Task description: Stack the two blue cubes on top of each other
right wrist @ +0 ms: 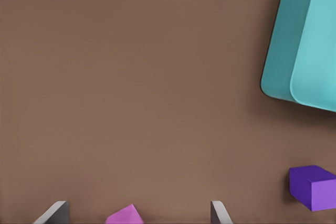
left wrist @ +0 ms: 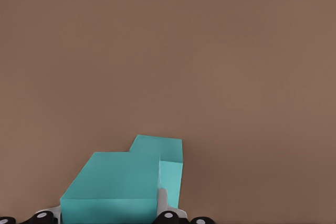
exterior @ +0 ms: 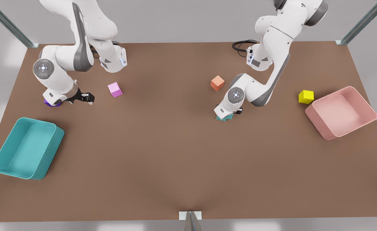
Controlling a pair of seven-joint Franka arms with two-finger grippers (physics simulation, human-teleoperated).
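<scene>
the brown table (exterior: 175,154) carries everything, with grey surroundings and metal frame posts at its corners. on the front view's left lies a teal bin (exterior: 28,148), on the right a pink bin (exterior: 341,112), both set at an angle near the table's edges.

the left gripper (exterior: 228,116) is down at the 2 blue cubes (left wrist: 128,179), right of centre in the front view. in the left wrist view the fingers (left wrist: 163,199) sit against the nearer, upper cube, apparently closed on it, while the second cube shows behind and below, skewed. the stack looks placed but not yet released, i judge.

the right gripper (exterior: 87,97) waits low near the front view's left, fingers spread apart and holding nothing, between a purple cube (right wrist: 313,186) and a pink cube (exterior: 115,89).

an orange cube (exterior: 217,82) and a yellow cube (exterior: 305,96) lie apart, untouched.
</scene>
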